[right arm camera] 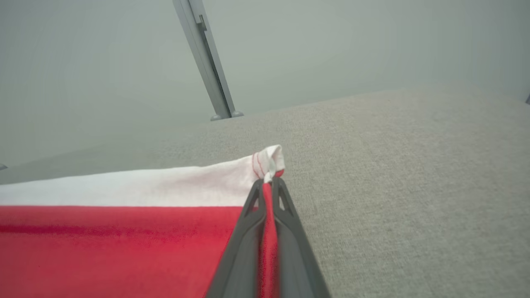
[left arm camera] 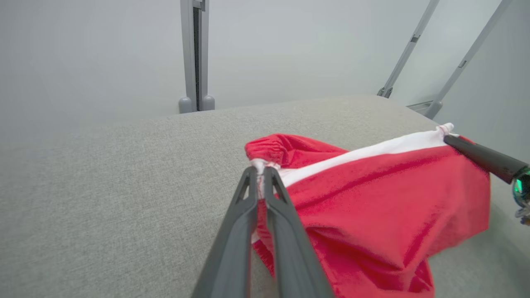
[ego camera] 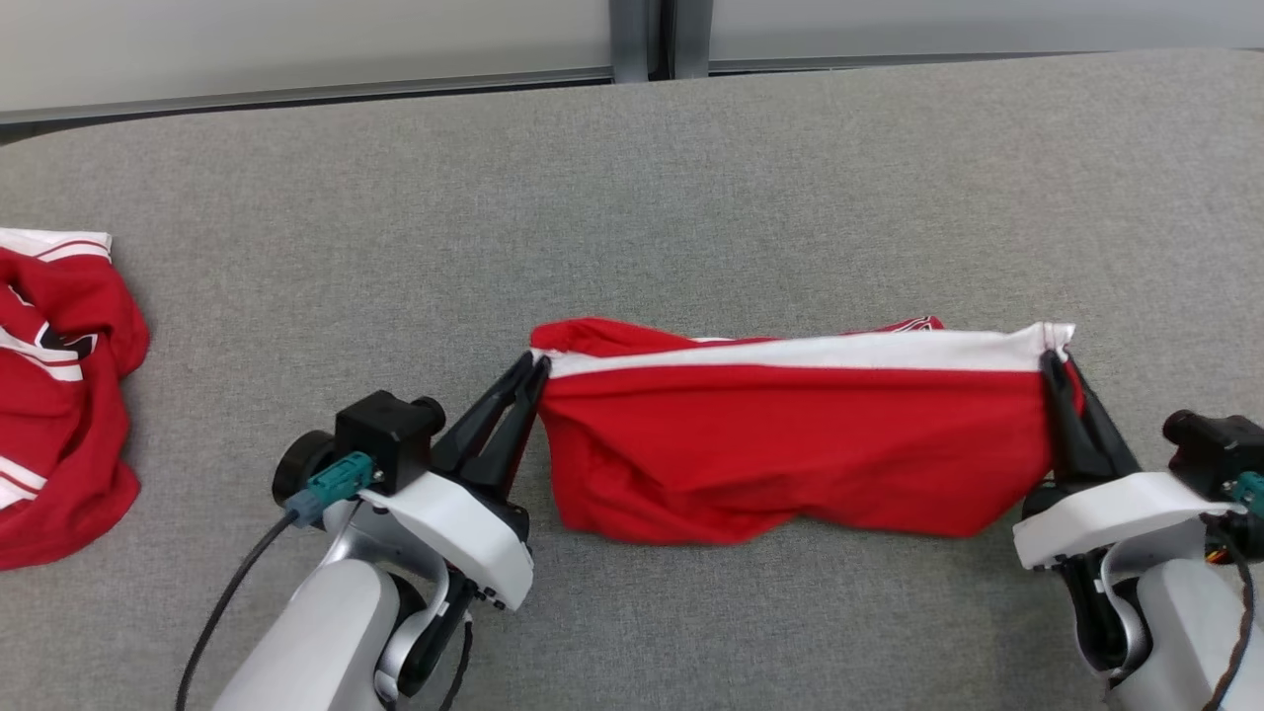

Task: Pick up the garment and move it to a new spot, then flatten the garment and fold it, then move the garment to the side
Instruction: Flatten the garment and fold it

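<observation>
Soft red cloth garment point(ego camera: 790, 454), white-banded edge, sagging above grey woven-fabric surface point(ego camera: 691, 178); left tool point(ego camera: 536, 365) and right tool point(ego camera: 1053, 361) each clamped on a corner.

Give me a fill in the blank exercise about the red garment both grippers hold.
The left gripper and right gripper each pinch a corner of the red cloth garment's ____ band.
Both pairs of jaws are ____ on it.
Another crumpled red-and-white garment lies at the grey fabric table's ____ side.
Missing: white; shut; left.

Table point(ego camera: 691, 178) beyond garment point(ego camera: 790, 444) open; 2nd garment point(ego camera: 59, 395) (crumpled) crowds left edge.
</observation>
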